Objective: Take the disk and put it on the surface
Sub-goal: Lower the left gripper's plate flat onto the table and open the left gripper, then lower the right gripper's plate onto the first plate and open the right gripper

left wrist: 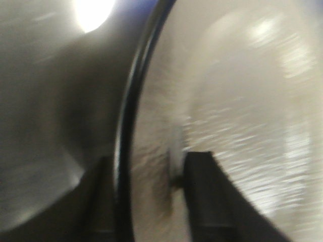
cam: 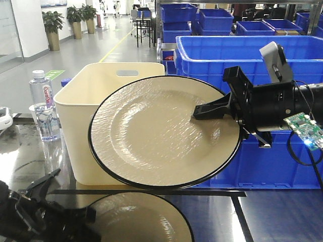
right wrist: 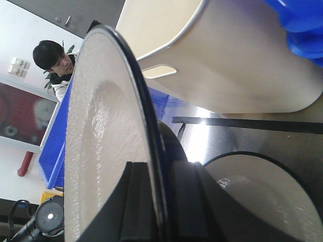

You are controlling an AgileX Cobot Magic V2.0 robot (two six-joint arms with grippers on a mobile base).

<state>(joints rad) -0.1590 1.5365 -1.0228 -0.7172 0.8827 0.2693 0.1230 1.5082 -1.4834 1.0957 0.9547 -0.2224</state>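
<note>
The right gripper [cam: 204, 112] is clamped on the right rim of the cream plate [cam: 151, 136]. The plate hangs tilted almost on edge, face toward the near side, its lowest edge well above the glossy taped tabletop [cam: 275, 217]. Placing it likely means tipping it flat. The left gripper [left wrist: 151, 166], fingers apart, sits low at near left.

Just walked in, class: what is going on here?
The right gripper holds a round beige plate with a black rim by its edge, lifted and tilted in front of a cream plastic tub. A second, matching plate lies on the dark glossy tabletop below, and the left gripper straddles its rim; that view is blurred.
</note>
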